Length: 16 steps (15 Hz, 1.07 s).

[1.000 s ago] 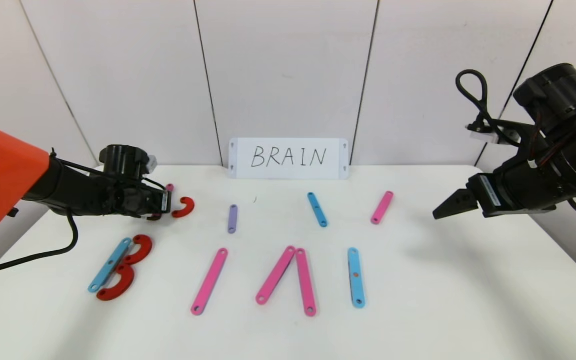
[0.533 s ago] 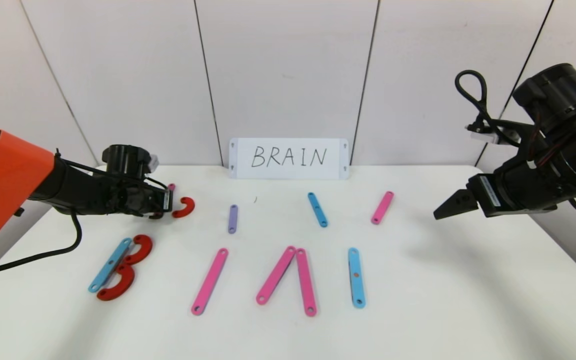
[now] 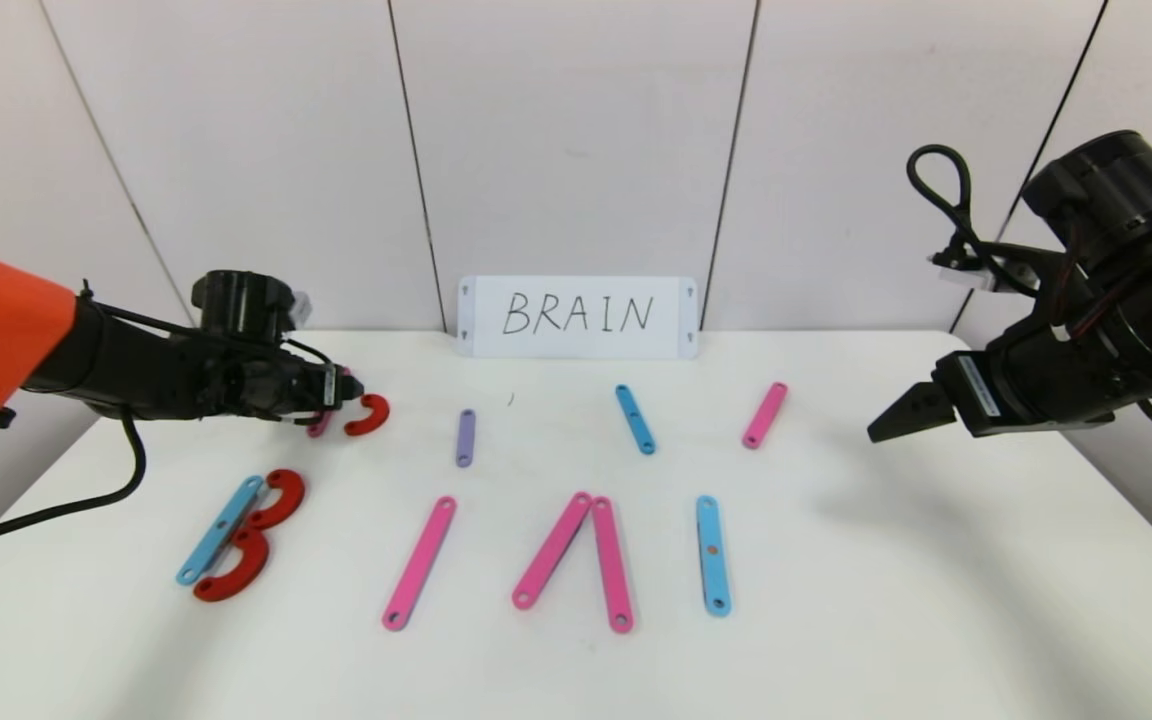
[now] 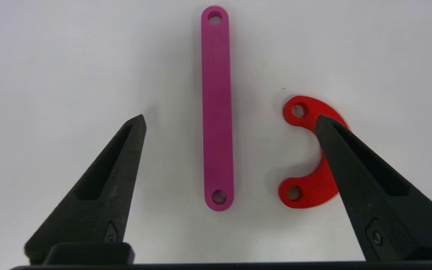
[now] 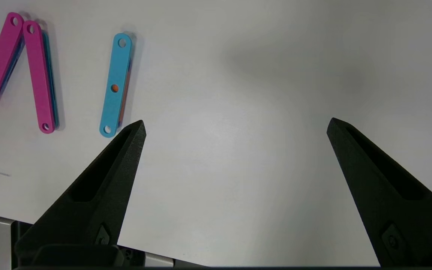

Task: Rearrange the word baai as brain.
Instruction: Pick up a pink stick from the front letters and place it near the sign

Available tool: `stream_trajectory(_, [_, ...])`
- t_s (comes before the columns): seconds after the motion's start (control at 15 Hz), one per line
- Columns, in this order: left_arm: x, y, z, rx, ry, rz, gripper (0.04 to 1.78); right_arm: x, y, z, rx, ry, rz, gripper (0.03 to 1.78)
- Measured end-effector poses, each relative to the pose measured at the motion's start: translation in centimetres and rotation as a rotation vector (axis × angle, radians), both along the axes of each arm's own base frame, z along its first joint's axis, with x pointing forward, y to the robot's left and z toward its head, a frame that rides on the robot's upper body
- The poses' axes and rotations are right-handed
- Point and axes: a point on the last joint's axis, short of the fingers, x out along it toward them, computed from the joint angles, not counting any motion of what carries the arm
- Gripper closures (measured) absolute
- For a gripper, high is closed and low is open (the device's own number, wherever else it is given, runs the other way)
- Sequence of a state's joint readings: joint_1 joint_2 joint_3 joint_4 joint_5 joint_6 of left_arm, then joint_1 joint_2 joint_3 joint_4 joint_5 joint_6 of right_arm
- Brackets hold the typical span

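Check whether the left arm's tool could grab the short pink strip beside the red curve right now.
Probably yes. The left tool is open, its fingers on either side of the short pink strip, which lies flat on the table. One finger overlaps the red curve in view, so closing might nudge it.

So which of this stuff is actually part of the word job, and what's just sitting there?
Job:
- blue-and-red B
- pink strips
- blue strip
- spare strips
- small pink strip and red curve, under the open left gripper

Just there:
- BRAIN card
- right gripper, parked open
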<state>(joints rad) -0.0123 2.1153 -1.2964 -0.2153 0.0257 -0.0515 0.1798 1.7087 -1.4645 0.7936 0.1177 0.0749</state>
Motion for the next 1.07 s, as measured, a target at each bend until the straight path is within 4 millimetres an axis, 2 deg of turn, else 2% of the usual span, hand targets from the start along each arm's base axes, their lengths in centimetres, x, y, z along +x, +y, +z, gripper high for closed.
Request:
stream_trajectory(0.2, [-3.2,-1.7,3.4,-0.009,-0.049,-0.039,0.08,-0.1,0.2,0.0,-0.001,0.000,0.006,0.11])
stream_trajectory(0.33, [-6.1,-3.7,4.0,-0.008,-0.018,-0.100,0.08,-0.1,0.2,0.0,0.000,0.000,0.009,0.11])
stream_trajectory(0.47, [-8.4,-5.8,3.3,0.001,0.028,-0.163,0.08,0.0,0.5,-0.1,-0.003,0.003,0.016,0.11])
stream_trajectory(0.67, [-10.6,-7.6,1.9,0.036,0.087,-0.193,0.08,-0.1,0.3,0.0,-0.005,-0.004,0.008,0.11])
stream_trajectory(1.07, [-12.8,-9.6,0.3,0.061,0.094,-0.248,0.08,-0.3,0.0,0.4,-0.002,-0.019,0.000,0.11])
